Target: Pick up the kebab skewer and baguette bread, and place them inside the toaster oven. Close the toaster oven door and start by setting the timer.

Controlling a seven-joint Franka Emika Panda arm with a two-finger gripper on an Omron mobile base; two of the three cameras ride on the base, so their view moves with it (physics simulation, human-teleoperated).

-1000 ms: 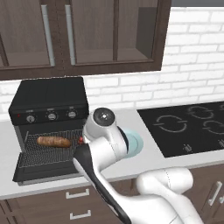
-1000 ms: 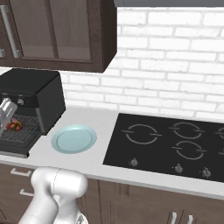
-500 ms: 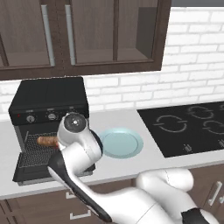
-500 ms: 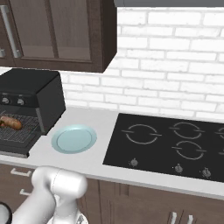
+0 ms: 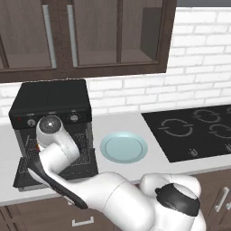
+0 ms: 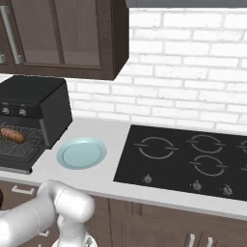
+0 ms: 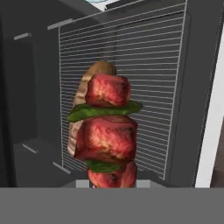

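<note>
The kebab skewer of red meat chunks and green leaves (image 7: 107,131) is sitting clamped in the pincer, hanging just before the wire rack (image 7: 148,83) of the black boxy toaster oven (image 5: 52,101). The golden-brown baguette bread (image 6: 11,135) is lying on that rack. No writing is showing legibly anywhere.

Kitchen surroundings, off-task items

A pale blue plate (image 5: 123,147) is lying bare on the light desk (image 6: 101,178), just beside a flat black cooktop (image 6: 185,161) that is sitting to its right. Dark wooden cabinets (image 5: 85,36) are hanging above, and a white brick wall (image 6: 193,67) is running behind the desk.
</note>
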